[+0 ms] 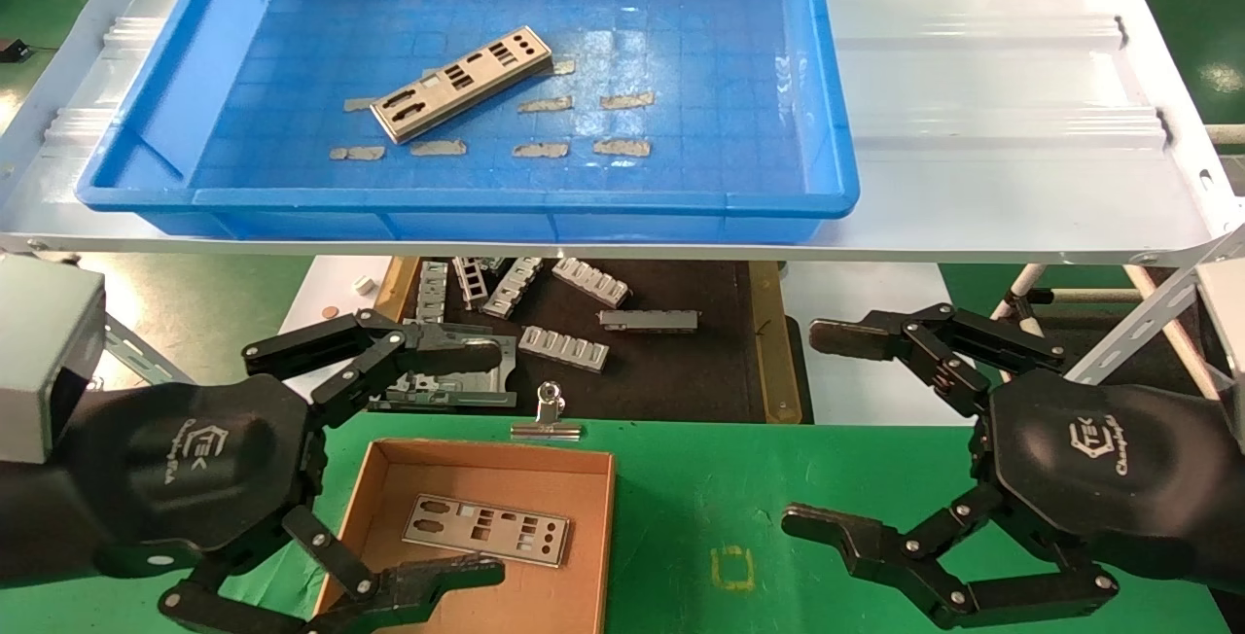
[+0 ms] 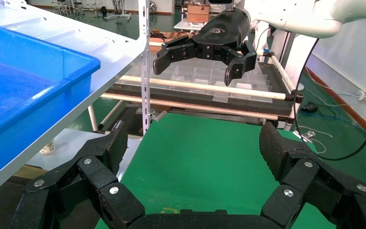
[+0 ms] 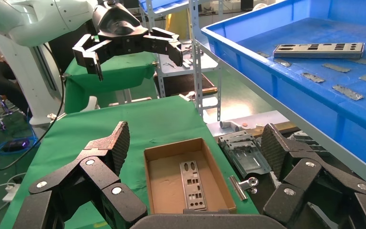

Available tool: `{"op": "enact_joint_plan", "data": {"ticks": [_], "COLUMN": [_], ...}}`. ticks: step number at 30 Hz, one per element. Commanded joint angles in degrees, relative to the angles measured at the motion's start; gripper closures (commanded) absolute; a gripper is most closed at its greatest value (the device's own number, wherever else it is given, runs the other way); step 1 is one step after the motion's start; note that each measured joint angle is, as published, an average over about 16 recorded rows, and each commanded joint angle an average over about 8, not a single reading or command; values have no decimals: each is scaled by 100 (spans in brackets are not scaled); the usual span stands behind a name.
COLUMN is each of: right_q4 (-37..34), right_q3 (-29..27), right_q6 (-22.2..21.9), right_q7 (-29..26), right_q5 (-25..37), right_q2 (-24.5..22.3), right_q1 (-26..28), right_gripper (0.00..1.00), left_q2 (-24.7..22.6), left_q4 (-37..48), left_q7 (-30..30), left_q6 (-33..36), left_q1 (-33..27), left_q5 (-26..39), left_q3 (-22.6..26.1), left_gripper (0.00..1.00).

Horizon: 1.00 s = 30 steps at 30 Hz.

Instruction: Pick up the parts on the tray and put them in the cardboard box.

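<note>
A silver plate (image 1: pixel 462 83) with port cutouts lies slanted on the floor of the blue tray (image 1: pixel 156 196) on the white shelf; it also shows in the right wrist view (image 3: pixel 318 49). Another plate (image 1: pixel 486 529) lies flat in the cardboard box (image 1: pixel 593 556) on the green table; it also shows in the right wrist view (image 3: pixel 193 184). My left gripper (image 1: pixel 486 459) is open and empty, just above the box's left side. My right gripper (image 1: pixel 822 430) is open and empty over the green table, right of the box.
Below the shelf, grey ribbed brackets (image 1: pixel 564 347) and a framed grey metal piece (image 1: pixel 443 391) lie on a dark mat (image 1: pixel 671 371). A metal binder clip (image 1: pixel 548 417) sits at the box's far edge. The shelf's front edge (image 1: pixel 622 250) overhangs the area behind the grippers.
</note>
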State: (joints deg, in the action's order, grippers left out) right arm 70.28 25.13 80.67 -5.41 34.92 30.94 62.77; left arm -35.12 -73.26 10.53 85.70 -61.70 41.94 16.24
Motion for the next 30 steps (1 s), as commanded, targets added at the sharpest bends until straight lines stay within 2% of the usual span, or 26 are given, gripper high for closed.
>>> {"op": "enact_joint_plan", "data": {"ticks": [1,10,11,12,18,19,20,25,30], "right_q4": [0,0,0,0,0,0,0,0,0], "right_q3": [0,0,0,0,0,0,0,0,0], "right_q6": [0,0,0,0,0,0,0,0,0], "right_q7": [0,0,0,0,0,0,0,0,0], "right_q5": [0,0,0,0,0,0,0,0,0], "right_q2": [0,0,0,0,0,0,0,0,0], "right_q1": [0,0,0,0,0,0,0,0,0], "right_gripper": [0,0,4,13,88,97,100,100,100], "left_q2": [0,0,0,1,-10,-24,-45,-290,-728], "left_q4": [0,0,0,-4,42,77,123,466,994], "left_q7": [0,0,0,3,12,22,33,102,141], "left_q6": [0,0,0,0,-73,-133,-213,-937,-1739], "left_q1": [0,0,0,2,-12,-24,-44,-302,-950], "left_q5": [0,0,0,-1,2,6,16,258,873], "left_q3": [0,0,0,-3,-18,-28,-35,-50,133], "left_gripper": [0,0,0,0,0,0,0,0,0]}}
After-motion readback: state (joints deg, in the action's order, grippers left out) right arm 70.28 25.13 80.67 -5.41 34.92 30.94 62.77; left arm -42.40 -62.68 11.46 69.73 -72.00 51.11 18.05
